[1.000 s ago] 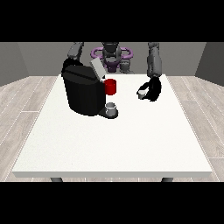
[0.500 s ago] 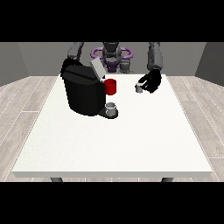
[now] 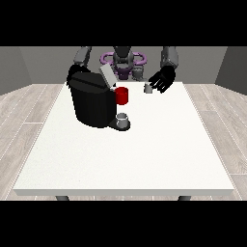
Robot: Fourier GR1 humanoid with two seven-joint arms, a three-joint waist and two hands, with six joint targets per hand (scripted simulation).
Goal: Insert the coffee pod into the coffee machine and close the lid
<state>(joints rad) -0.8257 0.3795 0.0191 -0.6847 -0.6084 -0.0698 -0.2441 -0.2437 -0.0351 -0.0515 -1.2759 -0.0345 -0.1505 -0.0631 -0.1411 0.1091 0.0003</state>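
The hand at the view's right (image 3: 162, 80) has risen and drawn back toward the robot since half a second ago, and the small grey coffee pod (image 3: 148, 88) has gone up with it; a second ago that hand was low over the table, well to the right of the machine. Nothing else has shifted.

The white table (image 3: 144, 154) fills most of what I see from here. On its left part stands the black coffee machine (image 3: 91, 103), with its lid (image 3: 107, 75) tilted up and open. A red part (image 3: 122, 95) sticks out from the machine's front, and below it a small grey cup (image 3: 123, 118) sits on the machine's base; I cannot tell what is inside it.

The pod sits at the fingertips of the hand at the view's right, up in the air and to the right of the open lid, apart from the machine. The fingers look spread, with the pod just at their left edge, though how they close on it I cannot tell. The hand at the view's left (image 3: 73, 71) is behind the machine's top, mostly hidden, so its fingers cannot be read.
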